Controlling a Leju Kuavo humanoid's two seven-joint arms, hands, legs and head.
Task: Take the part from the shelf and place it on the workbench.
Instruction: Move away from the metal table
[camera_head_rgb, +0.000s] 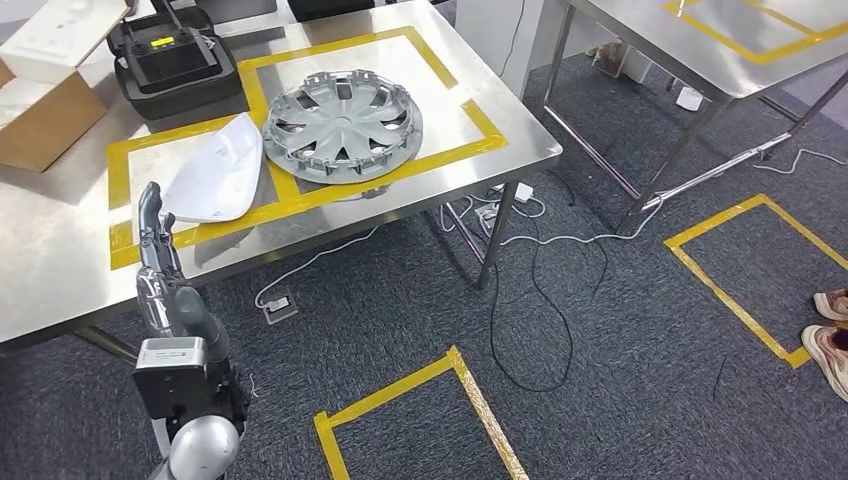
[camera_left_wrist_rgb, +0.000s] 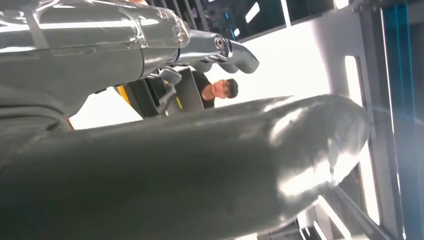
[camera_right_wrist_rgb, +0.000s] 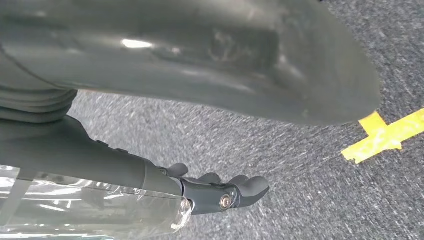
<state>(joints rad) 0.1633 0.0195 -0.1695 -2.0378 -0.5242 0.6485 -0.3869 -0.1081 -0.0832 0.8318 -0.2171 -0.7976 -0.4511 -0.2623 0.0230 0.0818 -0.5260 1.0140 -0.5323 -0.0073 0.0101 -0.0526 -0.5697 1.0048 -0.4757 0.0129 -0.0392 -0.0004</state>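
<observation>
The white moulded part (camera_head_rgb: 215, 172) is lying on the workbench (camera_head_rgb: 60, 255), inside the yellow tape outline near its front edge, touching the grey wheel cover (camera_head_rgb: 343, 125). The left hand (camera_head_rgb: 153, 232) is hovering empty just beside it, fingers extended; the right hand (camera_right_wrist_rgb: 222, 192) is hanging empty over the carpet, fingers loosely apart. A careless pull-back is risking clipping the part and sliding it off the front edge.

No readable text, label, brand or number in any view. Black plastic case (camera_head_rgb: 175, 62) near far left corner of steel workbench (camera_head_rgb: 60, 260) carries small yellow patch (camera_head_rgb: 162, 42), marks on it too small to make out. Brown cardboard box (camera_head_rgb: 40, 120) at workbench's left edge shows no legible print.
</observation>
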